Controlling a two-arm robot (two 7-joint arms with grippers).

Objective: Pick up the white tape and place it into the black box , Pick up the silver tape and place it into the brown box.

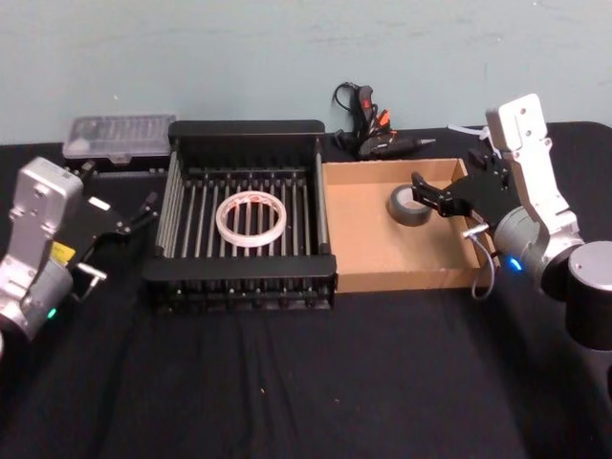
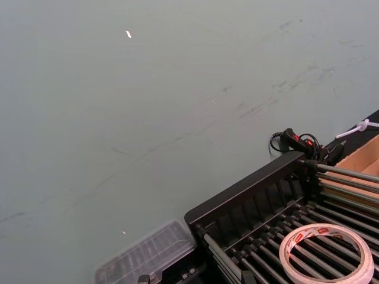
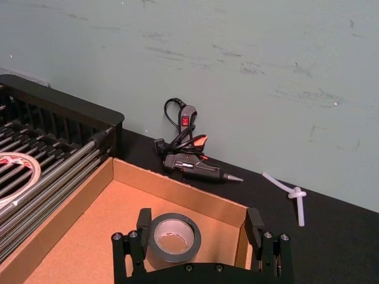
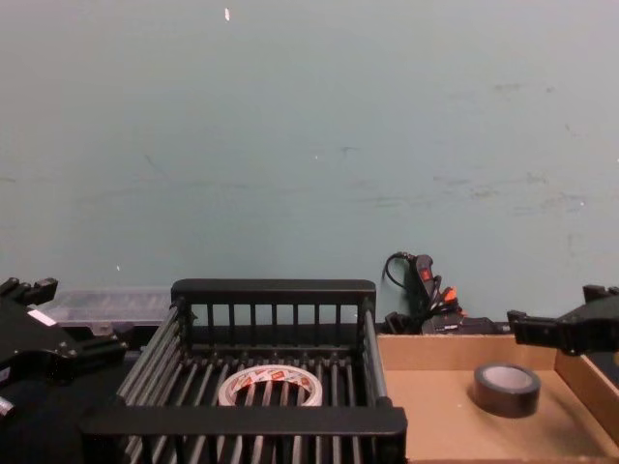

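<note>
Item: white tape (image 1: 251,219). Wide, thin ring lying flat on the slatted floor of the black box (image 1: 245,134), near the middle of the floor, hole facing up, so its axis stands vertical. Red print on the inner core shows in the left wrist view (image 2: 327,255) and in the chest view (image 4: 270,389). Nothing touches it.

Item: silver tape (image 1: 409,205). Small, thick dark grey roll with a pale core, lying flat on the plain floor of the brown box (image 1: 382,277), in the far right part of the tray, hole up, axis vertical. In the right wrist view it (image 3: 173,239) sits between the two fingers, apart from both.

Item: black box. Stands left of the brown box, their side walls touching or nearly so; bars of the floor run front to back.

Item: right gripper (image 1: 437,194). Held over the right part of the brown box, just beside the silver tape, pointing left toward it. Fingers (image 3: 144,219) spread wide, grasping nothing.

Item: left gripper (image 1: 143,212). Held left of the black box, outside its wall, pointing toward it. Its fingers are spread wide.

Other: clear plastic case (image 1: 120,136) behind the black box's left corner; glue gun (image 1: 381,141) with cord behind the brown box; black tablecloth (image 1: 306,382).
</note>
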